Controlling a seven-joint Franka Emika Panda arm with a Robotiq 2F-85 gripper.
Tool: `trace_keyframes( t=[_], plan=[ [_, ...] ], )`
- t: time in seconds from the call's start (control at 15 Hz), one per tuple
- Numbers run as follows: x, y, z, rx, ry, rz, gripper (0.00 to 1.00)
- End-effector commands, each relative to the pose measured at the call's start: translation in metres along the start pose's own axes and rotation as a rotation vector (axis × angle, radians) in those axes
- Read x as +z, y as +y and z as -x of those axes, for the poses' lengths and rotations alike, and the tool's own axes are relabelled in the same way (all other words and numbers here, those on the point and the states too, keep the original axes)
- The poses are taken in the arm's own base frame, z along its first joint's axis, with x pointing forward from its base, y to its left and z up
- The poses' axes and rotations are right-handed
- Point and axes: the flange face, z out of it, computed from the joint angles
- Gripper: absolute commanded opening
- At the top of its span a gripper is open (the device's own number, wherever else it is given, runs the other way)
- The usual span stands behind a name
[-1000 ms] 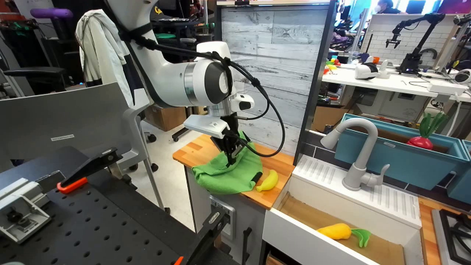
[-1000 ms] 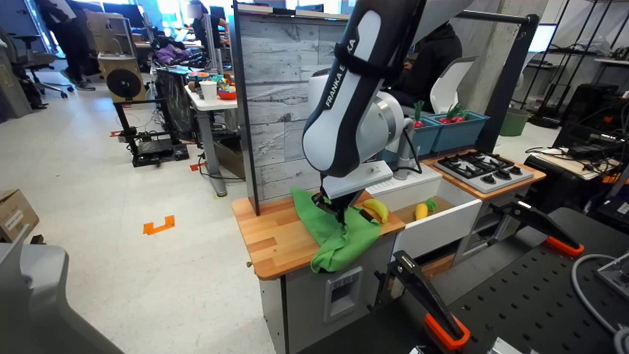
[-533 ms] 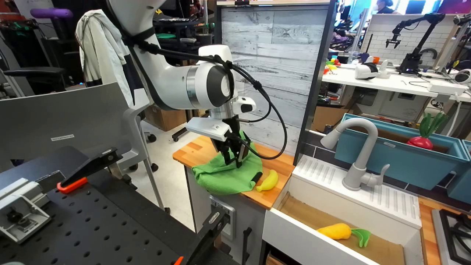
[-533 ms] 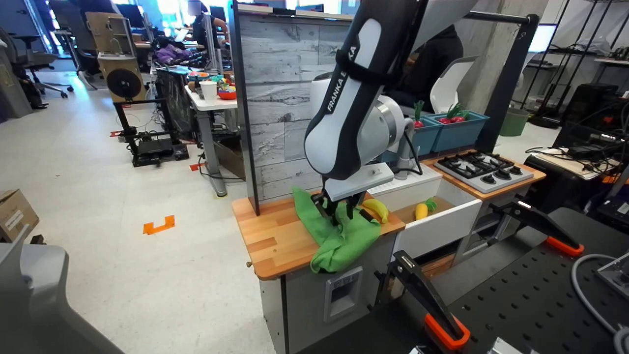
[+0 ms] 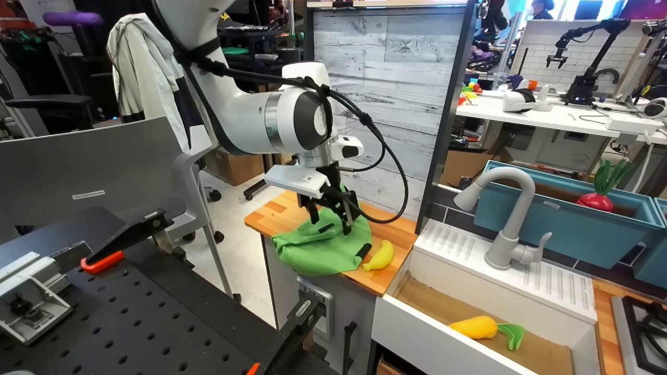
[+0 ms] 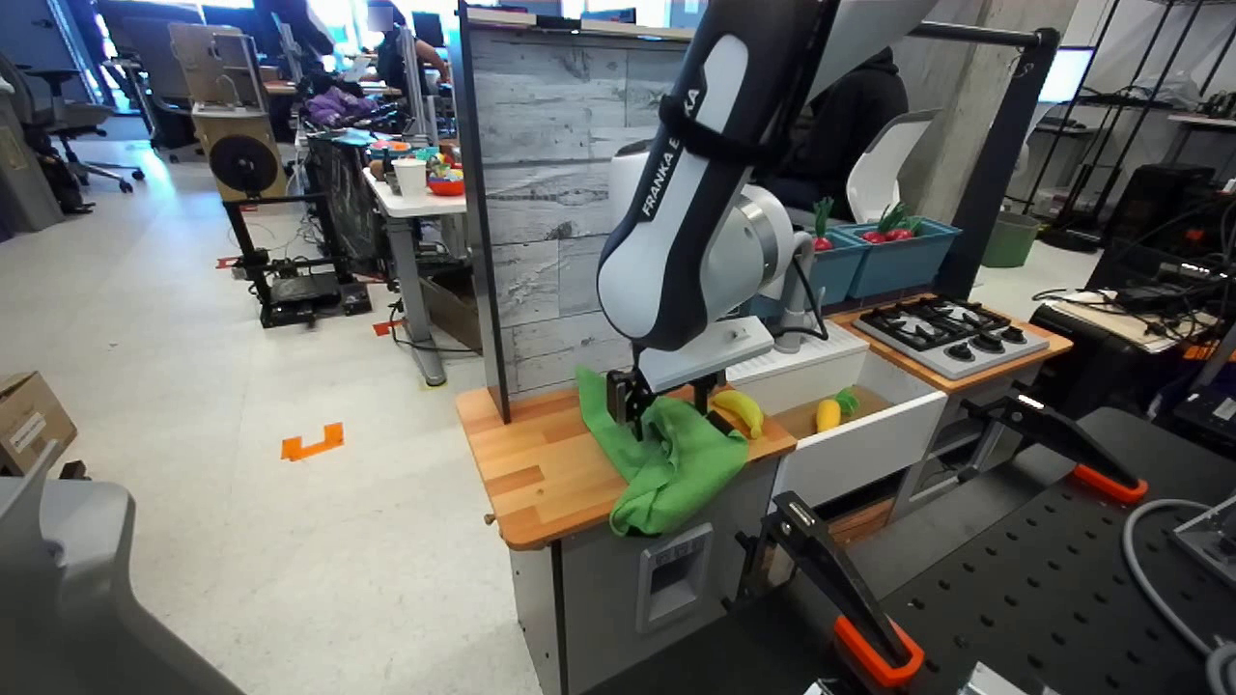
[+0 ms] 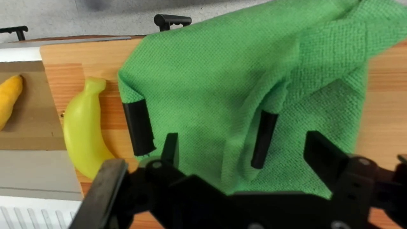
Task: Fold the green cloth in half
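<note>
Across the wooden bench (image 6: 521,473) lies the cloth (image 7: 194,82), rumpled and partly doubled over itself, some of it hanging past the edge in both exterior views. Above it the arm (image 5: 239,117) reaches down, and the fingers (image 7: 324,156) stand wide apart, green showing through the gap between them; whether their tips touch the cloth, I cannot tell. Seen from the wrist, a raised fold runs down between the fingers, and alongside it lies a narrow black patch (image 7: 265,140). A broader patch (image 7: 139,128) follows the edge nearest the banana (image 7: 84,127), which rests on the bench just beside the cloth but apart from it, its lower end partly hidden. Next along is the sink (image 5: 411,333), where a yellow vegetable (image 5: 475,327) with a green top lies on the brown bottom. A grey tap (image 5: 516,219) with a bent neck stands at the sink's back, and behind it a blue planter (image 5: 547,224) holds a red radish (image 5: 595,202). Past the sink, in an exterior view, sits the stove (image 6: 951,333), with black grates and knobs. Along the back of the bench a grey panel (image 6: 531,193) rises upright.
</note>
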Motion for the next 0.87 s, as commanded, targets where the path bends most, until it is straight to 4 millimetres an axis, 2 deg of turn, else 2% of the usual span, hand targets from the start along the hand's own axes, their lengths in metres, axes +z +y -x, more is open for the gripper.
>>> trace_keyframes(
  t=[0.0, 0.47, 0.53, 0.67, 0.8],
  plan=[
    [-0.015, 0.002, 0.003, -0.007, -0.008, -0.027, 1.0],
    [-0.068, 0.001, 0.027, -0.006, -0.011, -0.066, 1.0],
    [-0.044, -0.002, 0.012, -0.005, -0.001, -0.03, 1.0],
    [-0.058, -0.002, 0.017, -0.004, -0.002, -0.04, 1.0],
    [-0.062, -0.002, 0.02, -0.004, -0.005, -0.042, 1.0]
  ],
)
